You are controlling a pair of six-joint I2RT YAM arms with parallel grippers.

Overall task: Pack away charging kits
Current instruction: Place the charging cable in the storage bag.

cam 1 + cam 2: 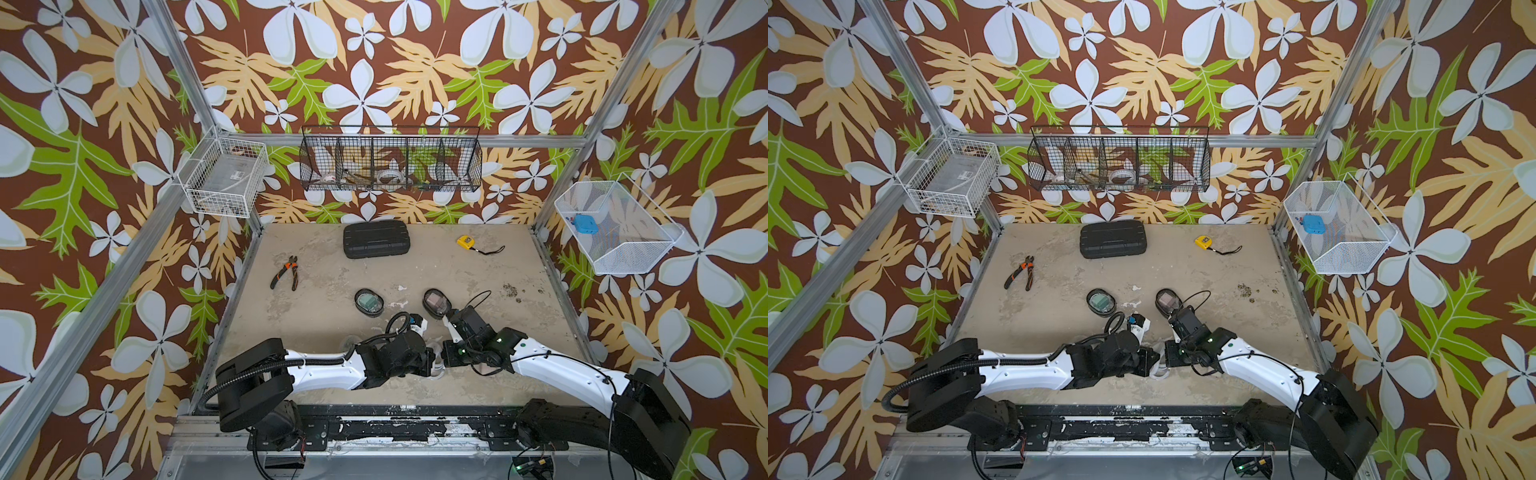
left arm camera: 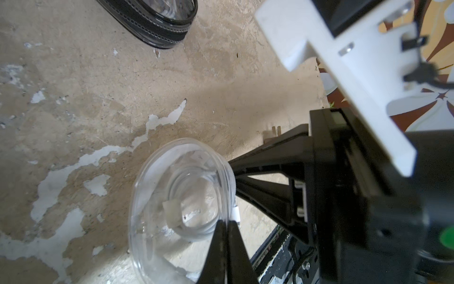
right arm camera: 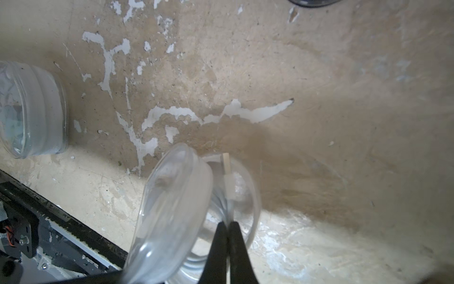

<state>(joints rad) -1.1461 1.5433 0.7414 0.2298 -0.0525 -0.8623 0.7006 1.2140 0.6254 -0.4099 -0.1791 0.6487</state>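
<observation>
A clear oval case [image 2: 152,196] with a coiled white cable [image 2: 196,231] inside rests on the table near its front edge, between my two wrists [image 1: 437,374]. My left gripper [image 2: 227,222] is shut on its rim. My right gripper [image 3: 227,223] is shut at the same side, and its black fingers [image 2: 260,179] meet at the case. The clear lid [image 3: 177,209] stands tilted up. Plug prongs [image 2: 276,129] peek out behind the right fingers. Two black-rimmed oval cases [image 1: 369,302] [image 1: 436,303] lie farther back. Another clear case [image 3: 32,110] sits close by.
A large black ribbed case [image 1: 376,239], pliers [image 1: 286,272] and a yellow tape measure [image 1: 466,242] lie at the back of the table. Wire baskets hang at the left [image 1: 224,178], back [image 1: 390,158] and right [image 1: 615,249]; the right one holds a blue block [image 1: 584,224].
</observation>
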